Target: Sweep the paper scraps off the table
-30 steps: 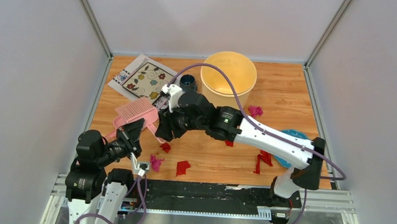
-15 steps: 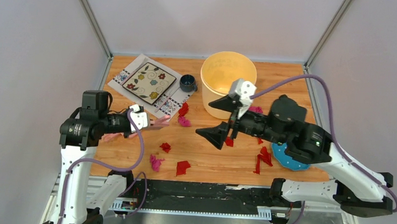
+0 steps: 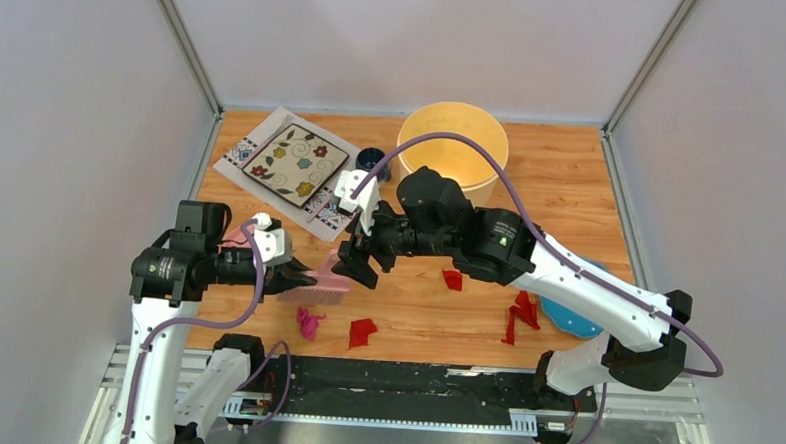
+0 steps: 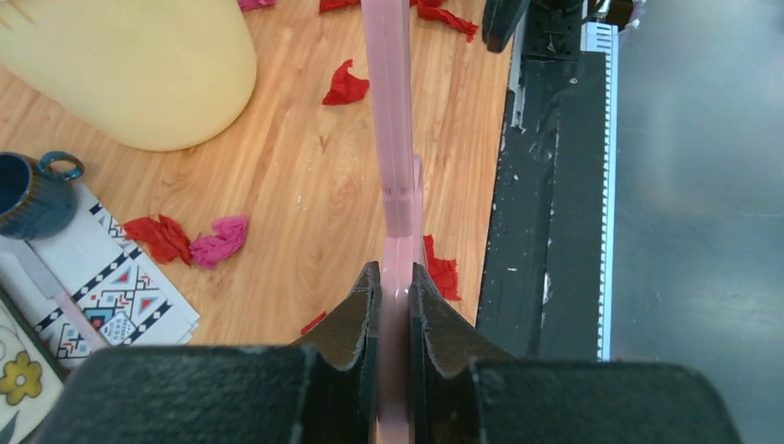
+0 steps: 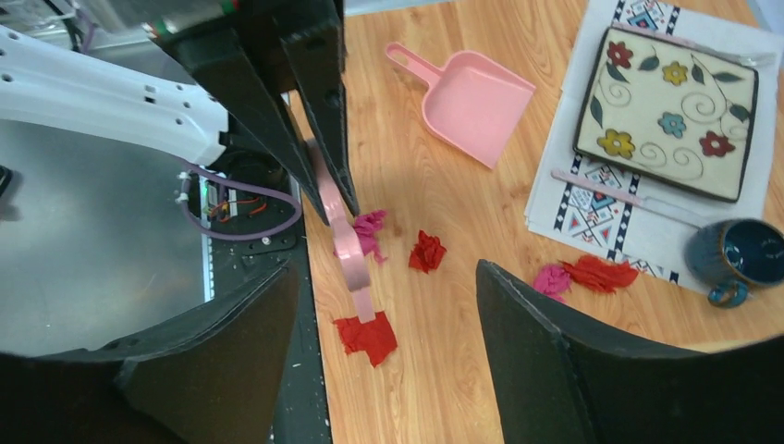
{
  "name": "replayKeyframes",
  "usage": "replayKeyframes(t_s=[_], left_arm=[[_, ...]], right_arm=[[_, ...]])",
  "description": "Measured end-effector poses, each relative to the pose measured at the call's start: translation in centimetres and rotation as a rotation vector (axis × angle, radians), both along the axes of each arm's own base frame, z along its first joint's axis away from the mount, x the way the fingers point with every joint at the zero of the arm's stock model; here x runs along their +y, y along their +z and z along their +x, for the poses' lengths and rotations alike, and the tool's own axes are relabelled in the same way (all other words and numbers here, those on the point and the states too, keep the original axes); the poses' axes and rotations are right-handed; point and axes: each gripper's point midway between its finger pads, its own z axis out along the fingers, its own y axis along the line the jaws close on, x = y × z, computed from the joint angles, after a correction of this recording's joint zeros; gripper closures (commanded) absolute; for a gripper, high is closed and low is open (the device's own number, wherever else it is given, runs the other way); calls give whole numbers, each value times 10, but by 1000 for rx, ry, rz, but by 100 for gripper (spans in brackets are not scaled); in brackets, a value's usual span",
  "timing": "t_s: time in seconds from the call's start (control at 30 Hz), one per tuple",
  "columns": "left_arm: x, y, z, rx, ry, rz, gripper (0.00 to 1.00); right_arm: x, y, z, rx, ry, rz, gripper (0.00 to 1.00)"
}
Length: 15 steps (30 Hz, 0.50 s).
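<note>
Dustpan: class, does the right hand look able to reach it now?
Probably yes: the right hand is open and empty, and the dustpan lies uncovered ahead, though the left hand with the brush is close.

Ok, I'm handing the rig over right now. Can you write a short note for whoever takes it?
Left gripper: shut on the pink plastic brush.
Right gripper: open beside the brush, gripping nothing.
Pink plastic dustpan: flat on the wood-grain table, empty.
Red and magenta paper scraps: scattered over the table, two at the edge of the white patterned placemat.
Done: brush in hand.
Left: all the sweeping.
</note>
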Motion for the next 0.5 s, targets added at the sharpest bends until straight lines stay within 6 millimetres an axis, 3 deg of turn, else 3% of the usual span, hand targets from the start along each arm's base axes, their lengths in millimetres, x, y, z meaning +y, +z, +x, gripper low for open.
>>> replayKeyframes(t_s=[0.17,0.2,0.33,0.5], left_arm=[[-1,0,-1,8,-5,-7,100],[-1,0,-1,9,-6,-8,100],[-1,0,0,16,-7,-9,100],[-2,-1,1,24,-8,-10,100]], right_arm=[[9,12,-6,-7,63,14,41],[11,12,-8,-4,78,9,47],[19,4,-11,14,122,-26,51],[25,-14,-15,42,164,-82,76]])
